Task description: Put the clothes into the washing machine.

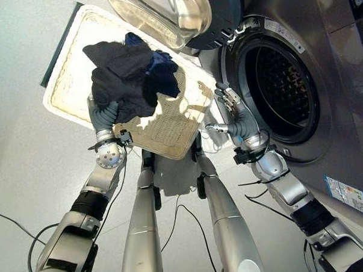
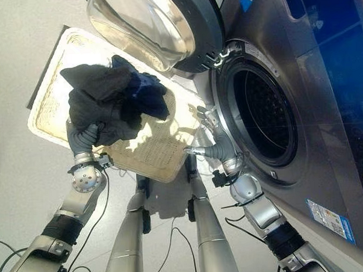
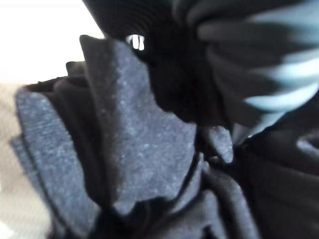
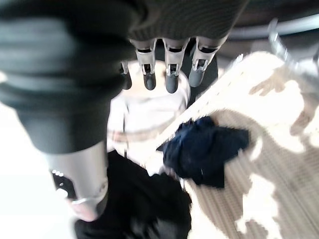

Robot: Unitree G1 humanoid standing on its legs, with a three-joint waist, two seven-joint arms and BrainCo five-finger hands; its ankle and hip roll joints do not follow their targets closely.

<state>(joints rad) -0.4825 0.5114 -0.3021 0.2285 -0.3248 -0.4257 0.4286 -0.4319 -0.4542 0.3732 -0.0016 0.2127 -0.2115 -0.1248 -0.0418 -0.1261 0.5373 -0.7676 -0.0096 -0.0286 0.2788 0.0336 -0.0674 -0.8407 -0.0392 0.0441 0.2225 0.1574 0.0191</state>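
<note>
Fingers of the left hand (image 1: 104, 113) vanish under dark clothes (image 1: 127, 72), grip unclear; right hand (image 1: 227, 99) open. Clothes may slip off.

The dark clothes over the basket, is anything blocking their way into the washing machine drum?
Nothing visible blocks it. The door is swung open and the drum opening is clear. The dark clothes are bunched at the left hand; the right hand hangs beside the opening's rim.

L hand (image 1: 103, 115) fingers buried under dark clothes (image 1: 130, 75), grip unreadable. Washer door (image 1: 164, 13) cut off at top edge. Drum interior (image 1: 285, 86) too dark to read (perforated wall visible). Basket (image 1: 65, 87) floor part-hidden under clothes.
</note>
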